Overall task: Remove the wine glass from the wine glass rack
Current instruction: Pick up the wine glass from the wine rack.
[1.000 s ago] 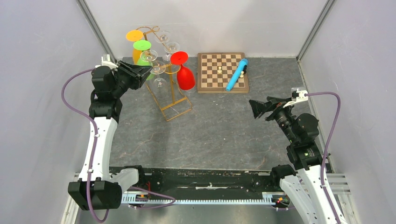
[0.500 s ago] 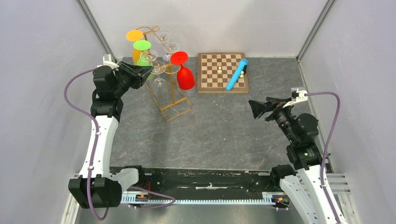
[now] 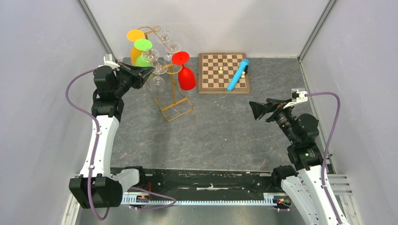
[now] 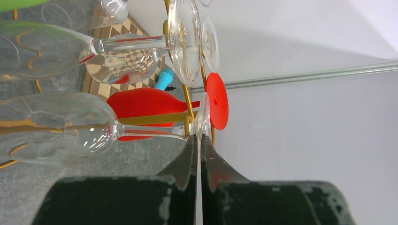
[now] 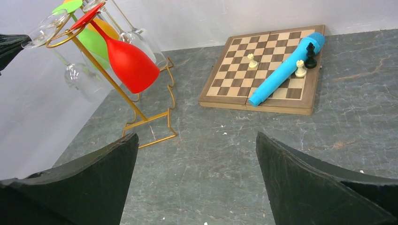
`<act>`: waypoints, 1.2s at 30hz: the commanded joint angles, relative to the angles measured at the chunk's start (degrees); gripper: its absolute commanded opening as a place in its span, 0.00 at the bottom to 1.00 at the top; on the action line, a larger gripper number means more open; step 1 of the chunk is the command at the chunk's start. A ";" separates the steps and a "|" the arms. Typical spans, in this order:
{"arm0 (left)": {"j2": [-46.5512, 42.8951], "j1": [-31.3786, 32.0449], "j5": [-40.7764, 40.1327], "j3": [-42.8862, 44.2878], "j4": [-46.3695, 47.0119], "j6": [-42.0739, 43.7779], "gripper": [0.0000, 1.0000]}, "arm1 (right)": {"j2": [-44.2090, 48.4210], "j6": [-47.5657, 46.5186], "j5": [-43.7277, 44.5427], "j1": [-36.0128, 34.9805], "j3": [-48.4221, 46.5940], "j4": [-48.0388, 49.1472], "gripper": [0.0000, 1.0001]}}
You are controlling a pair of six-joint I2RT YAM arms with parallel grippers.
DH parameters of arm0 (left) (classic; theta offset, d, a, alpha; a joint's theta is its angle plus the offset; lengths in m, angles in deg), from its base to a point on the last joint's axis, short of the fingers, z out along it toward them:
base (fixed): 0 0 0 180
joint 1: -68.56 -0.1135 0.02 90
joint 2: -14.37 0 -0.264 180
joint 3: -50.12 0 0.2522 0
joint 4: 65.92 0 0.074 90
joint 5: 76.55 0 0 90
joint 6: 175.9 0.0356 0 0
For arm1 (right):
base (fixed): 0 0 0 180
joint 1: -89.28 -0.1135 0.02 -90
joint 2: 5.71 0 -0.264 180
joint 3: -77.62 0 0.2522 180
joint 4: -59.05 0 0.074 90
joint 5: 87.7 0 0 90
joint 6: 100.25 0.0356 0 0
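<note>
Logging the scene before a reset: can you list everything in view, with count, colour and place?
wine glass rack: one, gold, table's far left
held wine glass: one, clear, on rack
other clear glasses: about three, on rack
red glass: one, rack's right side
green glass: one, rack's left side
orange glass: one, behind green
chessboard: one, wooden, far centre
chess pieces: two white, one black, on board
microphone: one, blue, lying across board
table: one, grey
left gripper: black, shut on held wine glass
right gripper: black, open, empty
</note>
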 commanded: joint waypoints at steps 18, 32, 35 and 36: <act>-1.95 -0.25 3.44 2.88 3.98 -3.74 0.02 | -0.33 0.28 -0.23 0.22 0.42 1.98 0.98; -2.98 -1.78 3.52 3.80 2.98 -3.50 0.02 | -0.06 0.33 -0.28 0.17 0.23 1.47 0.98; -3.43 -2.97 4.10 3.63 2.79 -3.42 0.02 | -0.07 0.31 -0.24 0.17 0.15 1.33 0.98; -3.56 -3.41 4.43 3.57 2.79 -3.46 0.02 | -0.10 0.37 -0.27 0.19 0.15 1.31 0.98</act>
